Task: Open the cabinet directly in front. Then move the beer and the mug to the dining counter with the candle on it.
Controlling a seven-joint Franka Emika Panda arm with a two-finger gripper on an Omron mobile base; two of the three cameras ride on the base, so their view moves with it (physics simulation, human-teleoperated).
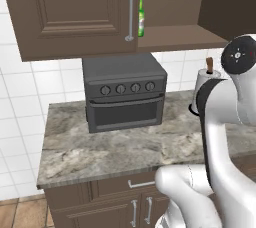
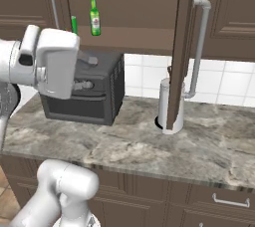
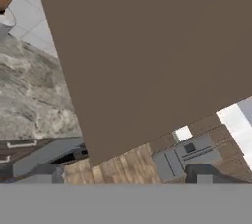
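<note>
From the left base view I count one beer (image 1: 141,16) upright in the cabinet (image 1: 70,12) above one toaster oven (image 1: 125,91); from the right, one beer and one mug (image 2: 74,24) beside it; by hand view, my gripper (image 3: 130,176) stands spread, holding nothing.

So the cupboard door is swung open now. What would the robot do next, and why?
Probably reach into the cabinet for the beer. The right door stands wide open, the bottle stands upright on the shelf beside the mug, and the fingers look open and empty.
</note>
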